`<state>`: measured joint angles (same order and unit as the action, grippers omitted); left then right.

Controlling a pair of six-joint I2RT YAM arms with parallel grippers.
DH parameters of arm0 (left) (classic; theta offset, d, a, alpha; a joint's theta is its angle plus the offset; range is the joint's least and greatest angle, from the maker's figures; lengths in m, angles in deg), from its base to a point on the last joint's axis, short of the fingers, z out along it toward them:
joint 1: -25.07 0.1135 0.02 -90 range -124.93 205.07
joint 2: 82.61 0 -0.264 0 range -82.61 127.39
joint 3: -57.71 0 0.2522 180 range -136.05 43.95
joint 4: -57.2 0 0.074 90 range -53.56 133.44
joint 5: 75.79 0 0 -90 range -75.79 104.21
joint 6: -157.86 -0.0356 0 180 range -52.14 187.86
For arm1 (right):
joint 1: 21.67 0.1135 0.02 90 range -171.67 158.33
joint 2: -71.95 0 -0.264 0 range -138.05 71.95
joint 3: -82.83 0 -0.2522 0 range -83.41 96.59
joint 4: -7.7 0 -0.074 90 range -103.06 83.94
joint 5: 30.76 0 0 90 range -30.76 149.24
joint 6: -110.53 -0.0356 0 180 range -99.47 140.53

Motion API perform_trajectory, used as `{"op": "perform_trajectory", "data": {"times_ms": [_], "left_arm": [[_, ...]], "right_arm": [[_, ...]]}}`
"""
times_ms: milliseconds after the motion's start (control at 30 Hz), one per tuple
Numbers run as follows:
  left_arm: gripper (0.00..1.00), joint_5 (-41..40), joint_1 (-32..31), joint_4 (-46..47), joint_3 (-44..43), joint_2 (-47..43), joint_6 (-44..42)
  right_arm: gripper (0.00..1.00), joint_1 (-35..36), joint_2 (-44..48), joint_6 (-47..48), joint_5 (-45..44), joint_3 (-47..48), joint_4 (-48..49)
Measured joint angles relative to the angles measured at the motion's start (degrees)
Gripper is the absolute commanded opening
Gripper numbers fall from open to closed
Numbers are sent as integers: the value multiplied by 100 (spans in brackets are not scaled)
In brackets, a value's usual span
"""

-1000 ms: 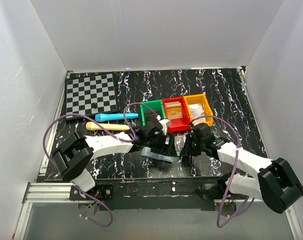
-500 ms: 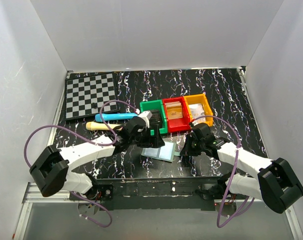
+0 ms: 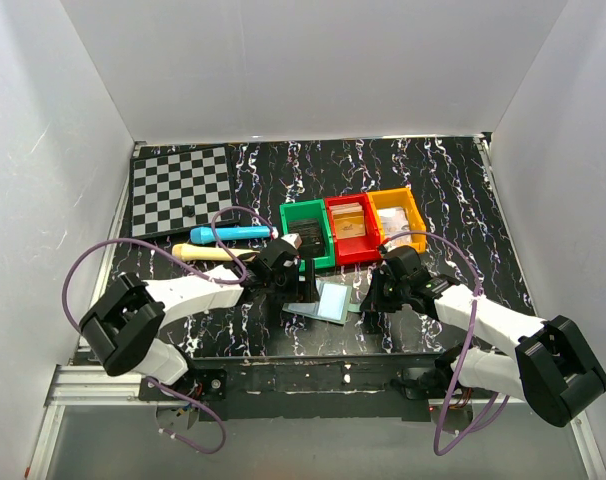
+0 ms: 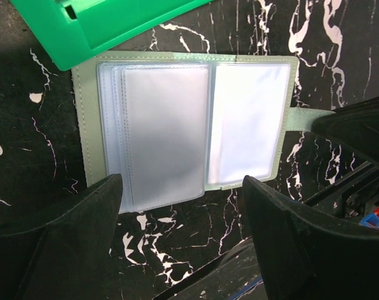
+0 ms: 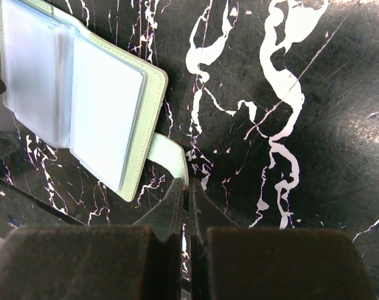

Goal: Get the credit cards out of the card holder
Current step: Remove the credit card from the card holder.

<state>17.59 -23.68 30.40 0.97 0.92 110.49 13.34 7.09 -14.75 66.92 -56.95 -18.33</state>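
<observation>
The card holder (image 3: 325, 300) lies open on the black marbled table, its two pale glossy panels facing up. It fills the middle of the left wrist view (image 4: 183, 125) and shows no dark card in its sleeves. My left gripper (image 3: 299, 284) hovers over the holder's near edge, open and empty, with its fingers (image 4: 58, 244) on either side. My right gripper (image 5: 189, 187) is shut on the holder's side tab (image 5: 167, 153) and pins it at the holder's right edge (image 3: 368, 297). A dark flat thing (image 3: 310, 237), perhaps a credit card, lies in the green bin (image 3: 295, 212).
The green bin (image 4: 114, 25) touches the holder's far edge. A red bin (image 3: 351, 228) and an orange bin (image 3: 398, 218) stand beside it. A blue pen-like stick (image 3: 233, 233), a cream stick (image 3: 208, 253) and a chessboard (image 3: 181, 188) lie to the left.
My left gripper stayed over the holder and moved left across it. The holder now lies flatter and open. My right gripper stayed on the tab.
</observation>
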Motion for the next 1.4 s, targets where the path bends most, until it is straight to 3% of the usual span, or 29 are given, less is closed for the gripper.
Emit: {"op": "perform_trajectory", "data": {"times_ms": [1400], "left_arm": [[77,857,-358,750,-219,640,-323]], "right_arm": [[1,0,564,13,70,258,-446]]}}
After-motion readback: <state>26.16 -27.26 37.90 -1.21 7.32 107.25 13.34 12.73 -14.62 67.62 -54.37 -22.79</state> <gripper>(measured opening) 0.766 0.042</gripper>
